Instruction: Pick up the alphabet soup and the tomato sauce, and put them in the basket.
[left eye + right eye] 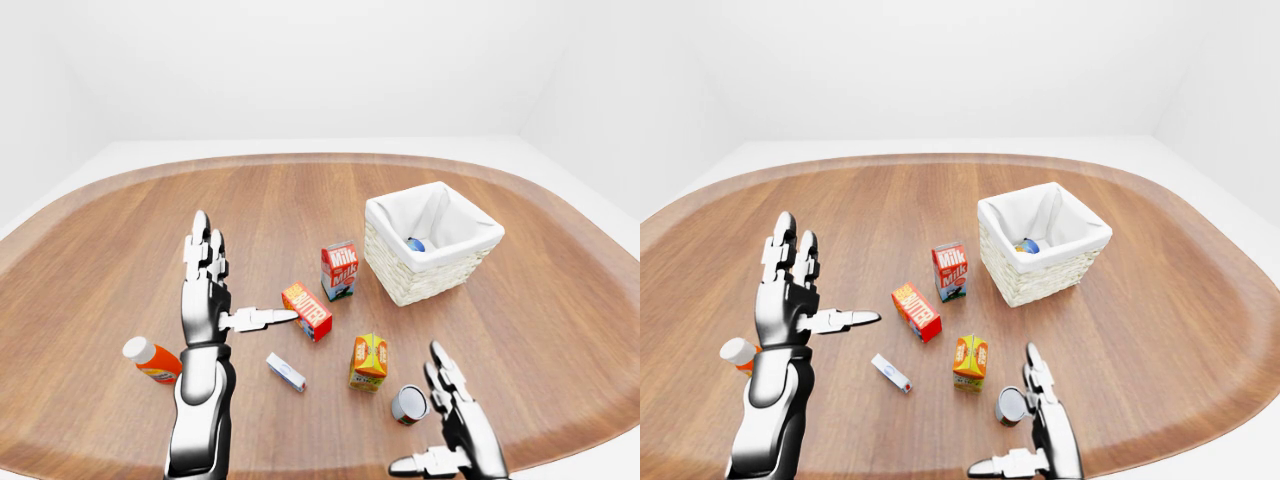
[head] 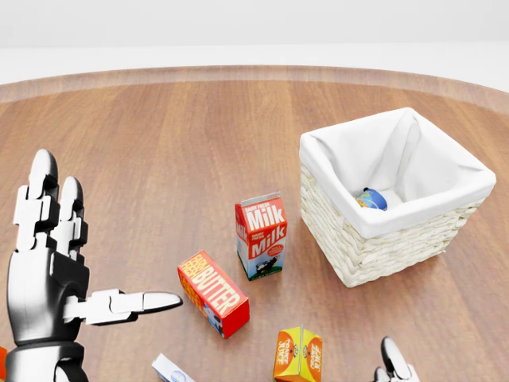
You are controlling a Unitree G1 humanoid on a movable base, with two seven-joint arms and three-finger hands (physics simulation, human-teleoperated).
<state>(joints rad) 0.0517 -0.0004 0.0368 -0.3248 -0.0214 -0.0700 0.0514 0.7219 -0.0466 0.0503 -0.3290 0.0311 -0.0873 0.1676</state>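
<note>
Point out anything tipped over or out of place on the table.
The can by the right hand lies on its side, as does the orange bottle at the left. The butter box lies flat. One can already sits in the basket.
</note>
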